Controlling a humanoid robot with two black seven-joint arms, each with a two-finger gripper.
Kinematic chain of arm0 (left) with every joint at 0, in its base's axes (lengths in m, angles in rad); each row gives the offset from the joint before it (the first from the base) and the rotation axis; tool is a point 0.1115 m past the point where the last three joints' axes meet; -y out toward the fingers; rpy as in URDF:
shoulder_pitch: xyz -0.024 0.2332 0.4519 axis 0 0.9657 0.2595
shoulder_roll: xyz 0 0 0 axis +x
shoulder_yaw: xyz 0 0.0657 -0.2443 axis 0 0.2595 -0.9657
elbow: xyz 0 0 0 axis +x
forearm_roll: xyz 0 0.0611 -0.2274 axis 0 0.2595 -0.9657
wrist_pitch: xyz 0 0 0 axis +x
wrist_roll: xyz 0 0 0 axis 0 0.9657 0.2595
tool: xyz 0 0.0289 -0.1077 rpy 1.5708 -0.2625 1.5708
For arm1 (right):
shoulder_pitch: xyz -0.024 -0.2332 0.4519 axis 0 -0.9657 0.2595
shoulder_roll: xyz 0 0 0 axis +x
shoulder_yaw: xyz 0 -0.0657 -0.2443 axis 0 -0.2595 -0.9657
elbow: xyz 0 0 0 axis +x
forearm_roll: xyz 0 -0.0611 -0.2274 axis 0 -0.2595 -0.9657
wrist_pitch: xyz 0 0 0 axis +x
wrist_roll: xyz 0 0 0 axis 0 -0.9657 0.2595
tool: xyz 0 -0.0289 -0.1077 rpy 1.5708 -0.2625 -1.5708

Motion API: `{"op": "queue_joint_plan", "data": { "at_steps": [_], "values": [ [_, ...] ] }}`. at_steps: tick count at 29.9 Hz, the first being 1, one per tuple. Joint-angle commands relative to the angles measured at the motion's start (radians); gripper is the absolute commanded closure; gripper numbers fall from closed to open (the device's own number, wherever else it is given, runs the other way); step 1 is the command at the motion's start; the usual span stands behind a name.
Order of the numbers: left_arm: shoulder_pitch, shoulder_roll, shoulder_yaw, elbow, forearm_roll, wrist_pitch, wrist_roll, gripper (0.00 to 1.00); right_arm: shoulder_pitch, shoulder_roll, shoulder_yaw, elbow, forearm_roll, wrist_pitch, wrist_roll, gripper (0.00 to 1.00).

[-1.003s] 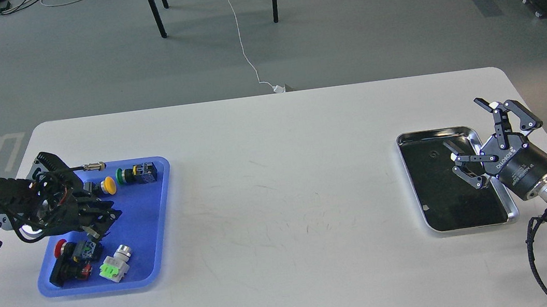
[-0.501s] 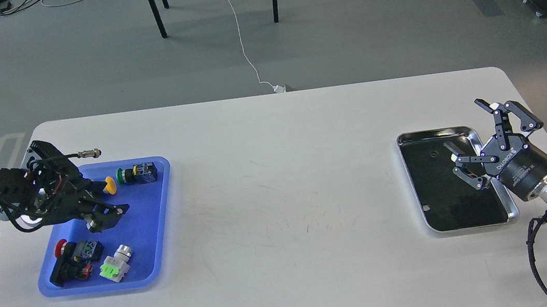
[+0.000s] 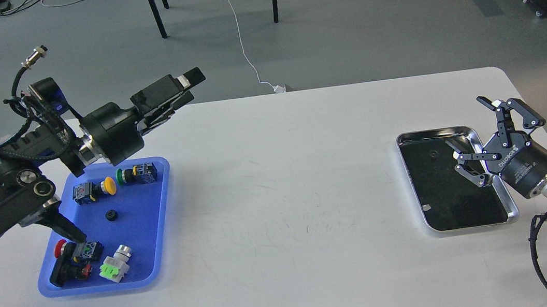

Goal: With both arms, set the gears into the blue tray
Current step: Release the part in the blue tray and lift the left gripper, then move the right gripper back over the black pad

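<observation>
One small black gear (image 3: 112, 215) lies on the bare middle of the blue tray (image 3: 145, 232) at the table's left. Another tiny gear (image 3: 432, 156) rests in the dark silver tray (image 3: 403, 161) at the right. My left gripper (image 3: 186, 90) is raised well above the table beyond the blue tray's far right corner, pointing right, its fingers slightly apart with nothing between them. My right gripper (image 3: 464, 121) hangs open over the silver tray's far right corner, empty, to the right of the gear there.
Push-button switches share the blue tray: a yellow one (image 3: 95, 190) and a green one (image 3: 136, 174) at the back, a red one (image 3: 74, 251) and a white-green one (image 3: 115, 267) at the front. Chair legs and cables lie beyond the table.
My left gripper rose out of the blue tray and swung up and to the right, leaving a gear on the tray floor. The right gripper has barely moved.
</observation>
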Motion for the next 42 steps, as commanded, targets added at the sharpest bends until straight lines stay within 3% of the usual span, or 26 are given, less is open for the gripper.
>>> {"op": "queue_joint_plan", "data": {
  "at_steps": [1, 14, 19, 22, 26, 30, 35, 42],
  "values": [
    [0.16, -0.107, -0.154, 0.001, -0.012, 0.037, 0.0, 0.02, 0.027, -0.038, 0.0, 0.0, -0.115, 0.0, 0.0, 0.02],
    [0.423, -0.333, -0.416, -0.003, -0.06, 0.057, 0.0, 0.02, 0.349, -0.136, -0.06, -0.035, -0.987, 0.0, 0.0, 0.02],
    [0.435, -0.351, -0.433, -0.003, -0.069, 0.052, 0.057, 0.02, 0.605, -0.128, -0.323, -0.106, -1.403, 0.0, 0.0, 0.01],
    [0.445, -0.363, -0.464, -0.003, -0.085, 0.05, 0.062, 0.02, 0.732, -0.096, -0.503, -0.158, -1.476, 0.0, 0.0, 0.01],
    [0.454, -0.368, -0.465, -0.003, -0.086, 0.05, 0.062, 0.02, 0.843, 0.042, -0.704, -0.25, -1.483, 0.0, 0.0, 0.02],
    [0.471, -0.371, -0.465, -0.003, -0.085, 0.049, 0.062, 0.02, 0.868, 0.174, -0.862, -0.327, -1.485, -0.067, 0.0, 0.03],
    [0.483, -0.373, -0.467, -0.004, -0.085, 0.049, 0.062, 0.02, 0.865, 0.252, -0.953, -0.4, -1.485, -0.111, 0.0, 0.04],
    [0.483, -0.374, -0.465, -0.004, -0.085, 0.024, 0.062, 0.02, 0.86, 0.26, -0.98, -0.44, -1.485, -0.113, 0.0, 0.06]
  ]
}}
